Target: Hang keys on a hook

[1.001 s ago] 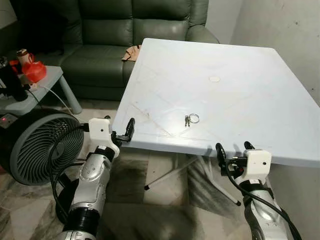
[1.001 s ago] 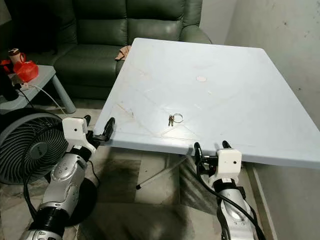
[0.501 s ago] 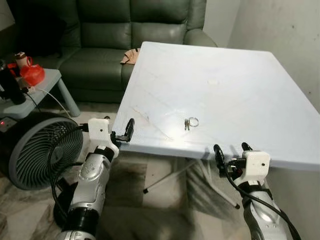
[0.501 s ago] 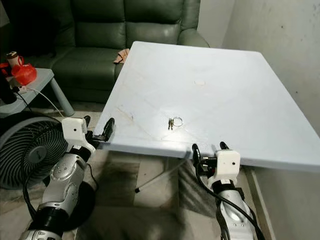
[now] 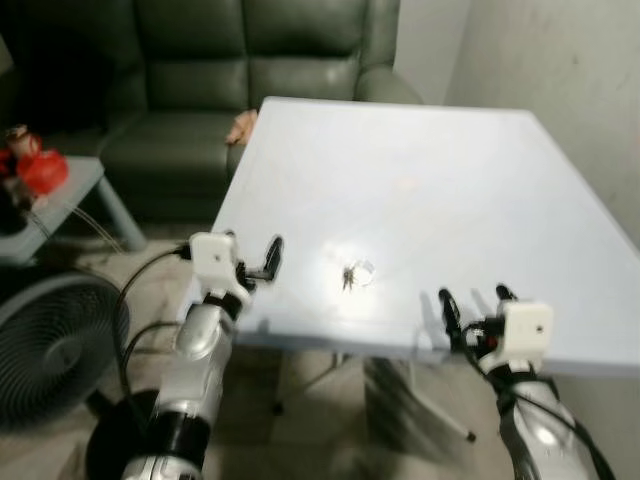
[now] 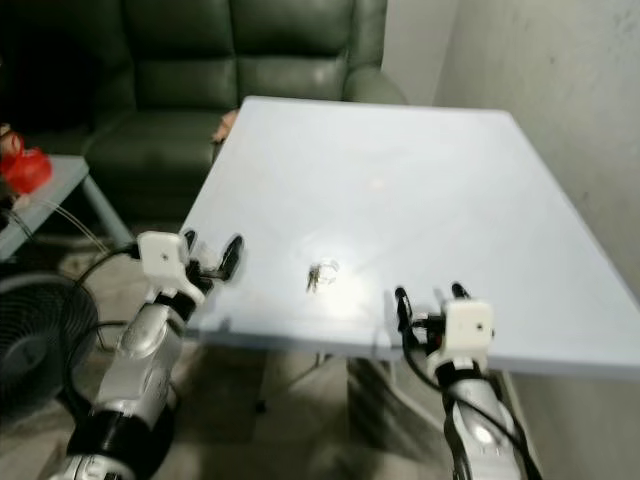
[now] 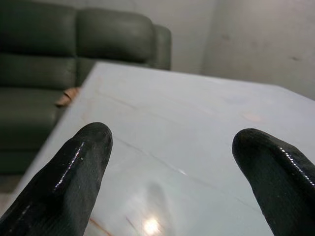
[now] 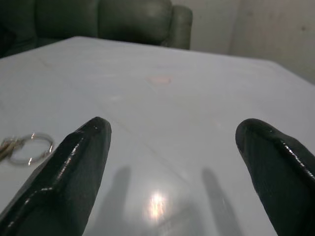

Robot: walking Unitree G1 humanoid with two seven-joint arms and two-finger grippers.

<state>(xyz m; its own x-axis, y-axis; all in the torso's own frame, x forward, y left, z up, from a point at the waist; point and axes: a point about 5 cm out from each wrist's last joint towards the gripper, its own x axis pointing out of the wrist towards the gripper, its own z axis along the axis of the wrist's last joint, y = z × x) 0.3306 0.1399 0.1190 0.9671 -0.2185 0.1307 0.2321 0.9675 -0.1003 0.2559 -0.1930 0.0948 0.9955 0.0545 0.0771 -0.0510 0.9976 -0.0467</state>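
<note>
A small bunch of keys on a metal ring (image 5: 355,273) lies on the white table (image 5: 420,190), near its front edge. The ring and keys (image 8: 22,146) also appear in the right wrist view, resting flat on the tabletop. My left gripper (image 5: 256,259) is raised over the table's front left corner, open and holding nothing. My right gripper (image 5: 475,304) is over the front edge, to the right of the keys, open and holding nothing. No hook can be made out.
A dark green sofa (image 5: 190,60) stands behind the table on the left. A low side table (image 5: 60,195) carries a red object (image 5: 40,172). A black floor fan (image 5: 50,350) sits at the lower left. A grey wall (image 5: 560,70) runs along the right.
The view has closed in on the table and blurred as the camera moved. Both grippers have moved further in over the front edge. The keys have not moved.
</note>
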